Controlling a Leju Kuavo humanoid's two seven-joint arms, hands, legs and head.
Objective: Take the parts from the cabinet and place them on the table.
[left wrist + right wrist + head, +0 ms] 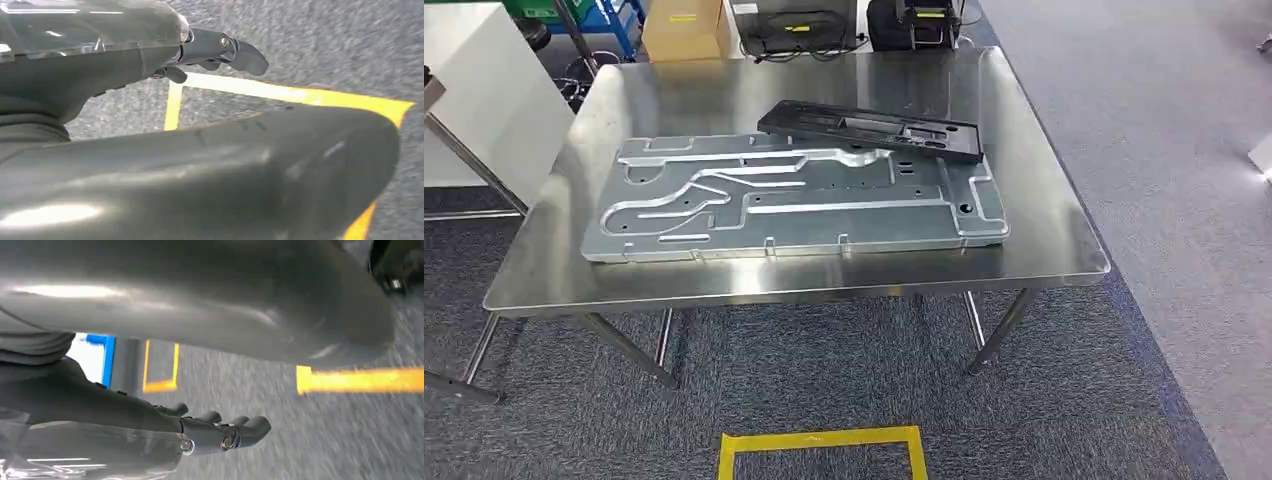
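Observation:
A large silver stamped metal panel [794, 200] lies flat across the middle of the steel table [1064, 250]. A long black plastic part [874, 130] rests behind it, its near edge overlapping the panel's far right corner. My left hand [125, 65] hangs over the carpet, its fingers [235, 52] stretched out with nothing in them. My right hand [125, 410] also hangs low above the floor, fingers [235, 432] extended and holding nothing.
A yellow tape square [824, 445] marks the carpet just in front of the table. A white unit [484, 90] stands at the left. A cardboard box [684, 28] and black equipment [799, 25] sit behind the table's far edge.

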